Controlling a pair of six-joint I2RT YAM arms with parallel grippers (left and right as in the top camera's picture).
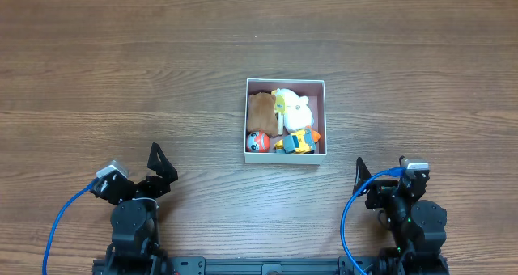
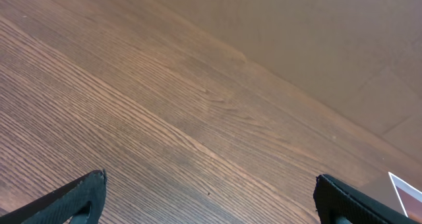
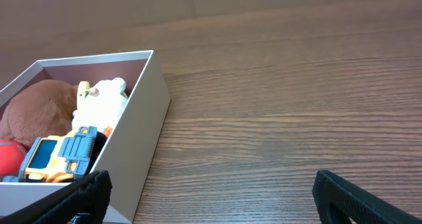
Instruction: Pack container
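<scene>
Ahead-left of spread right gripper (image 3: 211, 191), apart: container (image 3: 142, 132) holding toys (image 3: 66, 155); left gripper (image 2: 211, 184) spread too.

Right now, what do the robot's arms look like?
Both are black and chunky. The left tool and right tool each have two pointed black fingers. A blue cable loops beside each arm, and a small silver box sits on top.

Brown wood-grain table (image 1: 121, 65) from overhead: square white-walled container (image 1: 283, 158) sits flat on boards, just right of centre, well apart from every edge.
</scene>
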